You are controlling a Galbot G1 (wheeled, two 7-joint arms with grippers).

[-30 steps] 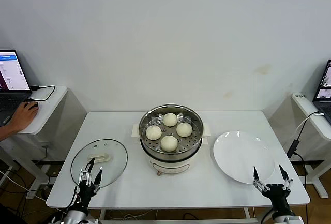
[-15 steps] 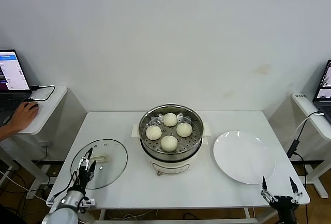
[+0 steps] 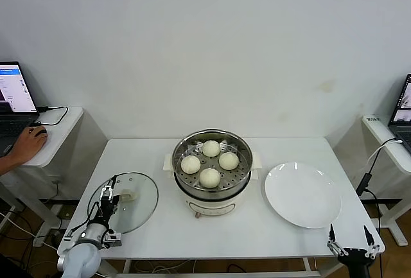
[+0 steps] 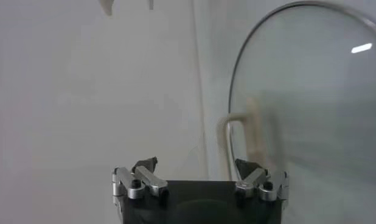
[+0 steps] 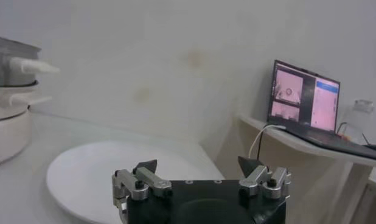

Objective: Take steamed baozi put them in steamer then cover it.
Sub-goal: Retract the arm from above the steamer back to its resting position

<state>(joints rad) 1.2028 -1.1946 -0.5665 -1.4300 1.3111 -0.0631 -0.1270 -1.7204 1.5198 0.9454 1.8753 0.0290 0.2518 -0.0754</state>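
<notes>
Since a second ago, the left gripper (image 3: 108, 199) has been carried over the lid (image 3: 123, 202) at the table's (image 3: 257, 230) front-left corner, fingers released, while the right gripper (image 3: 350, 239), also released, was withdrawn; four baozi (image 3: 210, 177) are seated in the steamer (image 3: 212, 169), so only covering remains.

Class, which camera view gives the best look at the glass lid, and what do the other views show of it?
The head view: the whole glass lid lies flat on the table, left of the steamer, handle included. The left wrist view shows only part of its rim and handle, close up. The right wrist view does not show it.
</notes>
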